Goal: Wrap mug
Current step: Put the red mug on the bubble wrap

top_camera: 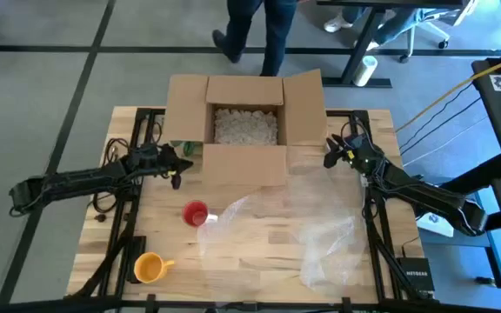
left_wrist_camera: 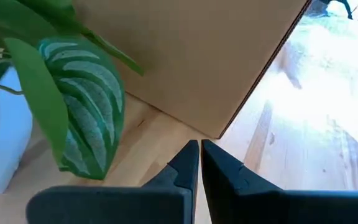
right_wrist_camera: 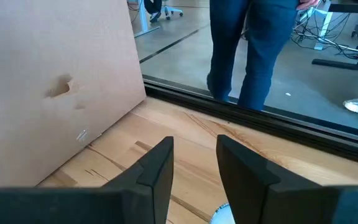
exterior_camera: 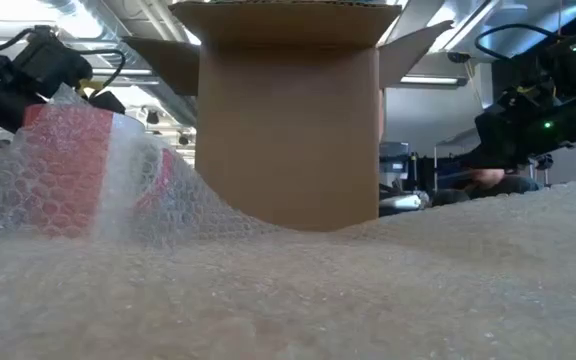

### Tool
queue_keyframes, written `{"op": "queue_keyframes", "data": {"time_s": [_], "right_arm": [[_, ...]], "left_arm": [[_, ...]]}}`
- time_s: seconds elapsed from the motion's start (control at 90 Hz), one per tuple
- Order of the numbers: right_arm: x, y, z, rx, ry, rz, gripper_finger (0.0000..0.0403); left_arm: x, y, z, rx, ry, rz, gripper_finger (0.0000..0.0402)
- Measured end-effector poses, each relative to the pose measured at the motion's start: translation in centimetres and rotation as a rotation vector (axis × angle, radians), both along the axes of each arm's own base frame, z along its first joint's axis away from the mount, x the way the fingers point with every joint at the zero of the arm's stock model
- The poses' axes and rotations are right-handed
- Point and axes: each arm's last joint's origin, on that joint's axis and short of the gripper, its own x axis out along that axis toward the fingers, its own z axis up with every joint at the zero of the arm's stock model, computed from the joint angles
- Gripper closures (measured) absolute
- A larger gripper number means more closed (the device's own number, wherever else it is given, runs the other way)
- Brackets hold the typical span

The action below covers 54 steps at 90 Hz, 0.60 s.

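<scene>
Bubble wrap (exterior_camera: 298, 290) foremost, red mug (top_camera: 196, 213) on it, unmarked box (top_camera: 246, 122), left gripper (left_wrist_camera: 199, 158) pinched empty, right gripper (right_wrist_camera: 194, 163) narrowly apart.

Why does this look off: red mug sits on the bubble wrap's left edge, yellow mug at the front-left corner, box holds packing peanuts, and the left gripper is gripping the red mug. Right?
Not quite. The left gripper grips nothing: in the high view it sits by the box, apart from the red mug, and the left wrist view shows its fingers shut on nothing. The bubble wrap, yellow mug and packing peanuts are as you said.
</scene>
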Motion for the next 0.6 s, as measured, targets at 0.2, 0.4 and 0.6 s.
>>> {"op": "queue_keyframes", "data": {"time_s": [0.2, 0.4, 0.6], "right_arm": [[0.0, 0.0, 0.0, 0.0, 0.0, 0.0, 0.0295], [0.0, 0.0, 0.01, 0.0, -0.001, 0.0, 0.0295], [0.16, 0.15, -0.1, 0.063, -0.056, 0.054, 0.0295]], "left_arm": [[-0.08, 0.05, -0.11, 0.004, 0.016, 0.025, 0.0402], [-0.11, 0.1, -0.11, -0.023, 0.005, 0.062, 0.0402], [-0.11, 0.11, -0.11, -0.05, -0.006, 0.079, 0.0402]]}}
